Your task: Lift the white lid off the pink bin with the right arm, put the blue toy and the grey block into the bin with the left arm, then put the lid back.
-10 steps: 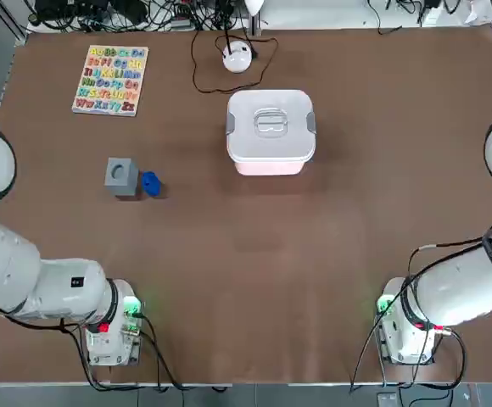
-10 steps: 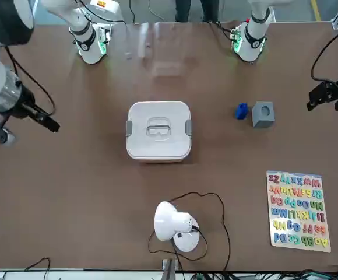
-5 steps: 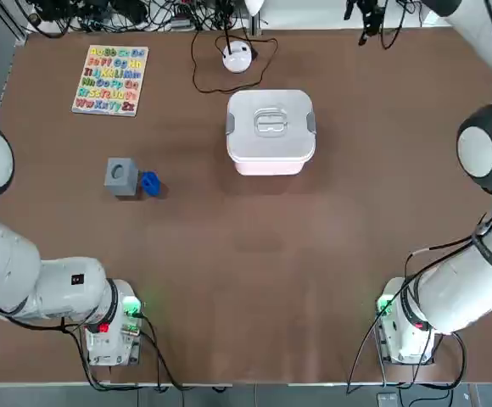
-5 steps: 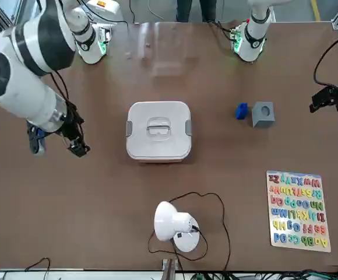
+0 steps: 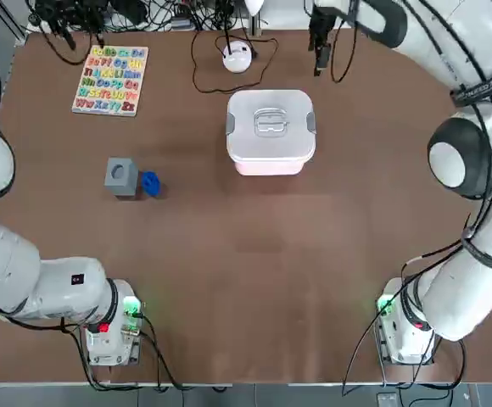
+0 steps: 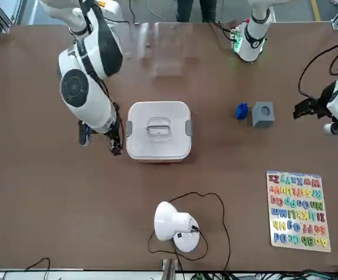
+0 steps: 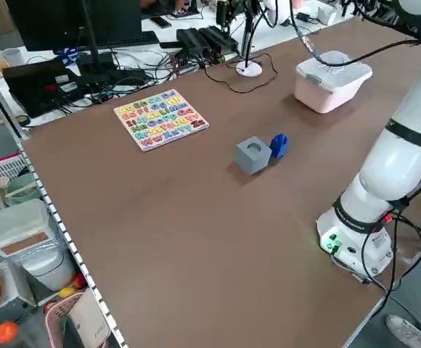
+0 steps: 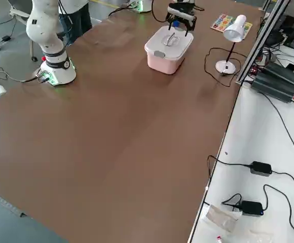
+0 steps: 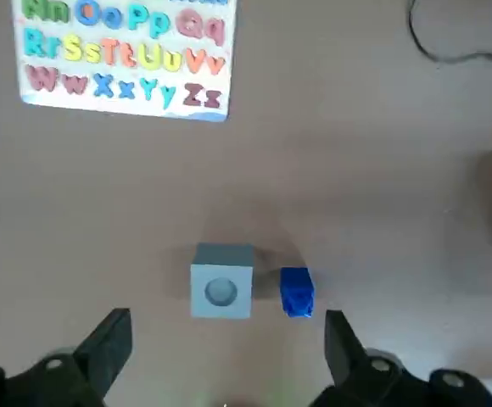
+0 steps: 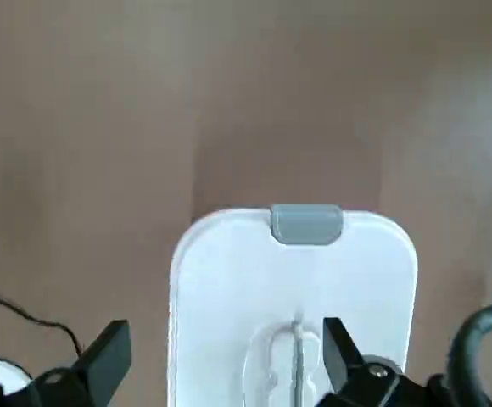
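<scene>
I see right end effector (image 10: 219,360), fingers wide, empty, above square white plastic lid (image 5: 270,124), handle running between fingers.

White lid (image 10: 293,305) partly cut off.

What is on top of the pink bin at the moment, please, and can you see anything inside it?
The white lid sits closed on the pink bin, its grey clips at two sides. The lid covers the inside, so the contents cannot be seen.
</scene>
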